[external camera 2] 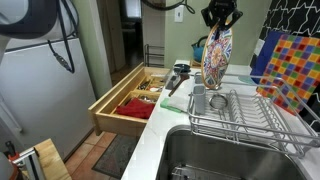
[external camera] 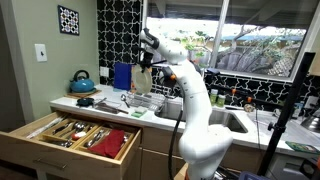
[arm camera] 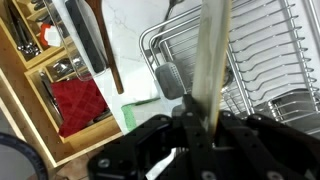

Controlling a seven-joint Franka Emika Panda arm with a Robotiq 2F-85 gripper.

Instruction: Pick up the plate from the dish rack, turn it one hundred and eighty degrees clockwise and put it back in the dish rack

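The hand [external camera 2: 219, 27] is closed narrow on the top edge of the plate [external camera 2: 217, 60] and holds it in the air, upright on its edge, clear of the wires below. In the wrist view the plate [arm camera: 210, 60] shows edge-on as a pale vertical strip rising from between the dark fingers [arm camera: 178, 140], which press on its two faces. In an exterior view the face turned to the camera has a blue, red and orange flower pattern. The dish rack [external camera 2: 245, 118] stands on the white surface [external camera 2: 165, 125] just beside the sink [external camera 2: 225, 158], and the plate hangs over the end of the rack that lies toward the open drawer [external camera 2: 128, 100], not touching it. The wrist view shows the rack's silvery wires [arm camera: 265, 55] spread behind the plate, with a small grey object [arm camera: 170, 78] lying at the near corner of the rack – what it is I cannot tell. The wooden drawer is pulled out under the front edge of the surface; its compartments hold cutlery and a red cloth [arm camera: 80, 105]. In an exterior view the white arm reaches over the surface with the hand [external camera: 143, 68] up near the back wall, and a blue kettle [external camera: 82, 80] stands toward the far end of the surface, well apart from the rack.
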